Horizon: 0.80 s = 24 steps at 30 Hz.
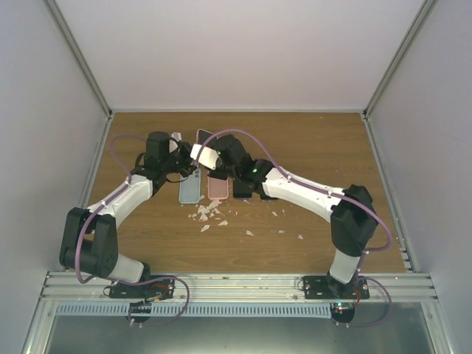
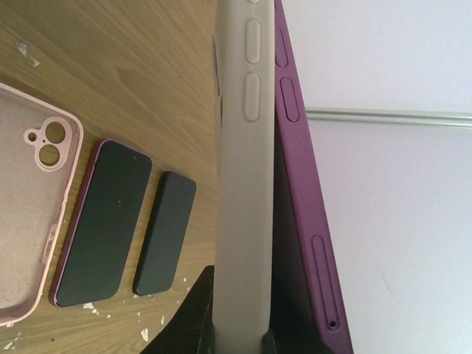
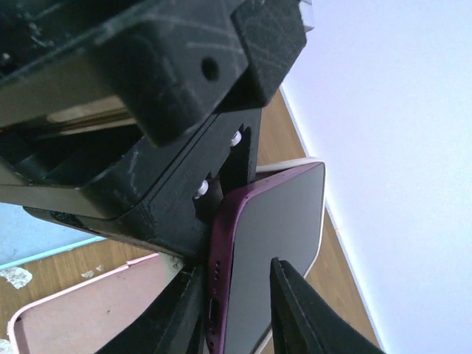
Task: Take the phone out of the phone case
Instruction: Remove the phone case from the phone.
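Note:
My left gripper (image 2: 240, 317) is shut on the long edge of a beige phone case (image 2: 243, 169), holding it upright above the table. The purple phone (image 2: 306, 199) leans out of the case at an angle, one side lifted clear. In the right wrist view the phone (image 3: 280, 221) sits between my right gripper's (image 3: 234, 273) fingers, one finger on the screen and the other on its back. The case rim (image 3: 295, 161) shows behind the phone. From above, both grippers meet near the table's far middle: left gripper (image 1: 183, 158), right gripper (image 1: 212, 158).
On the table below lie a light blue case (image 1: 189, 189), a pink case (image 1: 217, 186) and a dark phone (image 1: 242, 188). White flakes (image 1: 210, 214) are scattered in front of them. Enclosure walls stand on three sides.

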Tool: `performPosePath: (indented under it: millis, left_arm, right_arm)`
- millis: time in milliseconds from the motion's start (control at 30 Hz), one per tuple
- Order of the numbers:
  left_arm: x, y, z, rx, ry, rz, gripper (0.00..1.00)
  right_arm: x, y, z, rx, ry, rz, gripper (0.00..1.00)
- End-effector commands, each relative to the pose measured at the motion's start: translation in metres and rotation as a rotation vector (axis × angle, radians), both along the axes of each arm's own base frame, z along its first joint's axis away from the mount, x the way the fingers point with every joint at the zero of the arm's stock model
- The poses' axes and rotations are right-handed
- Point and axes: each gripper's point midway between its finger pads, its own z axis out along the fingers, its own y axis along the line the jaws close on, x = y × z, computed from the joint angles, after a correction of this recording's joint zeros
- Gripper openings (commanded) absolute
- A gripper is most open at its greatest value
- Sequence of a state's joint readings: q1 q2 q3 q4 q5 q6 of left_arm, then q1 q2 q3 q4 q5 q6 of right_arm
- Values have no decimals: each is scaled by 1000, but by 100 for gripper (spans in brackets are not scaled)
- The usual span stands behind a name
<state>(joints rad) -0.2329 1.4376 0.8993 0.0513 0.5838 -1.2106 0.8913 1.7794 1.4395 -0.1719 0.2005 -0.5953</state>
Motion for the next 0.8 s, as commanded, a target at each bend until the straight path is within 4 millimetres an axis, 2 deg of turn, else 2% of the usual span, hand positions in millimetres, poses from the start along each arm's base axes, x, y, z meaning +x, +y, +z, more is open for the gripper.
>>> performPosePath:
  millis: [0, 133, 333, 400, 467, 533, 767]
  left_arm:
    - [-29, -38, 50, -104, -138, -225, 0]
    - [-31, -37, 47, -103, -133, -224, 0]
    - [-32, -39, 42, -105, -123, -230, 0]
    - [-32, -40, 42, -105, -123, -232, 0]
    - [-31, -41, 42, -107, -124, -237, 0]
    - [-32, -43, 43, -109, -124, -244, 0]
    - [-37, -50, 46, -109, -143, -274, 0]
  right_arm:
    - [49, -37, -23, -76, -67, -192, 20]
    - [59, -45, -13, -51, -90, -222, 8]
    - [60, -51, 10, 26, -112, -227, 1]
    - [59, -53, 14, 39, -125, -228, 2]
    - [59, -55, 16, 42, -139, -229, 12]
    - [60, -56, 15, 38, -156, -231, 16]
    - [71, -69, 10, -11, -254, -268, 17]
